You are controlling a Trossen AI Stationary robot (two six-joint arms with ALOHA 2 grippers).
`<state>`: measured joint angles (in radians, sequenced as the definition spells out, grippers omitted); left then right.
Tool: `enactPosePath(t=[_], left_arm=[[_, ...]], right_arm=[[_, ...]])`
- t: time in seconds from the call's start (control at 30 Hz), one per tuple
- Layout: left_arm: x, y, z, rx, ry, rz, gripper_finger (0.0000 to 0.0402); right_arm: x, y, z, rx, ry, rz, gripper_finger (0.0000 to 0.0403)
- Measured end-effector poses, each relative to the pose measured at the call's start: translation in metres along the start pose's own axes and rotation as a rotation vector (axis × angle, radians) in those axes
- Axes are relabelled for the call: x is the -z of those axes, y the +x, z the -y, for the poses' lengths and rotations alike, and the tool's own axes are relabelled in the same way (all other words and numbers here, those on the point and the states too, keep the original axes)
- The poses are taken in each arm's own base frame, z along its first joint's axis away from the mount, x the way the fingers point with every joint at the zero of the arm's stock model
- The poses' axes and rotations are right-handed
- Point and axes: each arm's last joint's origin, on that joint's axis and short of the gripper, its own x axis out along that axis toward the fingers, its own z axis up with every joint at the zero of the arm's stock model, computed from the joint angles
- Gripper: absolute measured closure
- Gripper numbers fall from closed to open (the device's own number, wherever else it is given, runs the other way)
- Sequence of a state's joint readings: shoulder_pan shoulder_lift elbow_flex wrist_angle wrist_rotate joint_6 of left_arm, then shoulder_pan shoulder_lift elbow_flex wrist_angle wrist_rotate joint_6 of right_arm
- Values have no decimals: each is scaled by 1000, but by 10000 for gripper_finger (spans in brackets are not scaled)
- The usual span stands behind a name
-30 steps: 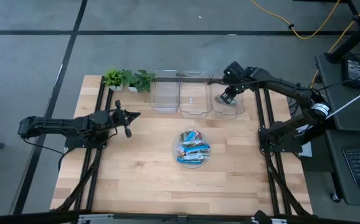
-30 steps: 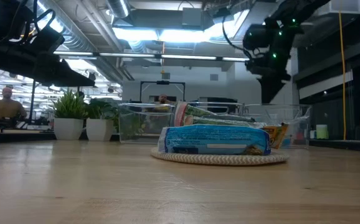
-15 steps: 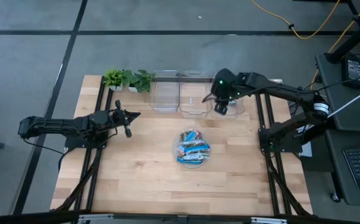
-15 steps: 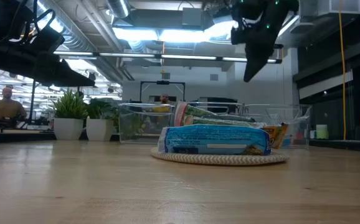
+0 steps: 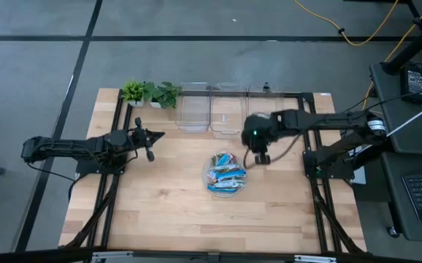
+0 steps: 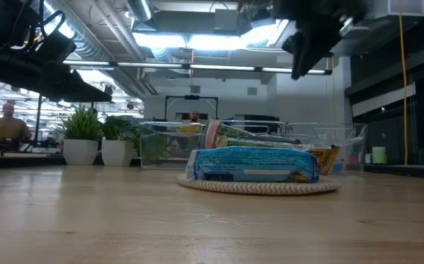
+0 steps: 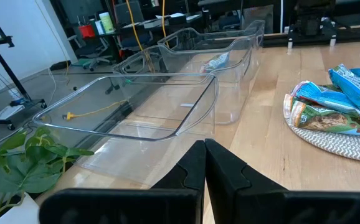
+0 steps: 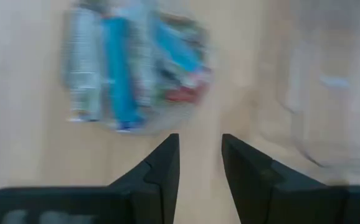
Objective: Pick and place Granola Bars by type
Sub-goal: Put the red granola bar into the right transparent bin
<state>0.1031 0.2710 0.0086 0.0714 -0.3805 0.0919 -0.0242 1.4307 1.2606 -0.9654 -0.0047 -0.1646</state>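
The granola bars (image 5: 225,174) lie piled on a round plate near the table's middle: mostly blue wrappers, some with white, green or red. They also show in the low view as a pile of bars (image 6: 252,163) and in the left wrist view as bars (image 7: 336,102). My right gripper (image 5: 261,155) hangs open above the table, just right of the plate and nearer than the bins; its wrist view shows the open right gripper (image 8: 200,163) with the bars (image 8: 130,74) ahead. My left gripper (image 5: 156,136) waits shut over the table's left part, its shut fingertips (image 7: 203,158) pointing right across it.
Three clear rectangular bins (image 5: 211,111) stand side by side along the far edge; one bar (image 7: 216,60) lies in a bin beyond the nearest. Two small potted plants (image 5: 149,93) stand at the far left. Bare wood lies near and left of the plate (image 5: 209,188).
My right gripper has swung from above the rightmost bin toward the near edge and slightly left, arriving beside the plate of bars, and it has turned on the way. The bars and bins have stayed in place.
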Motion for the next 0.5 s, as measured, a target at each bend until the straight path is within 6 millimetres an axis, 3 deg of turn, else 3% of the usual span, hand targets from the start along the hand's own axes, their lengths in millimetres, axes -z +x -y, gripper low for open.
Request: enactPosePath(t=[0.27,0.5], left_arm=[[0,0,0,0,0,0,398],[0,0,0,0,0,0,398]], right_arm=[[-19,-3,-46,-73,-145,163,266],[-24,-5,-64,-11,-170,221,171]])
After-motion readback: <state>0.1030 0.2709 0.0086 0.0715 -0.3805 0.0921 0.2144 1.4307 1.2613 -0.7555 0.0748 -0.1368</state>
